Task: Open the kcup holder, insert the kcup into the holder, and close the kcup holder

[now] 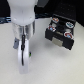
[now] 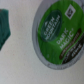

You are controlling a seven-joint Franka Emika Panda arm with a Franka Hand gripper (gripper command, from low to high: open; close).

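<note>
The kcup (image 2: 57, 33) fills much of the wrist view, a white pod seen from above with a green printed top, lying on the white table. In the exterior view my gripper (image 1: 23, 51) points straight down at the table on that view's left, and I cannot make out the kcup beneath it. The fingers are too blurred to tell how they stand. The kcup holder (image 1: 61, 30), a black boxy unit, sits at the exterior view's right. Its tray is pulled out, with several pods (image 1: 55, 34) seated in round slots.
A dark teal shape shows beside the kcup in the wrist view; what it is I cannot tell. The white table (image 1: 50, 65) spreads round the gripper, and the arm's white body (image 1: 23, 12) rises above it.
</note>
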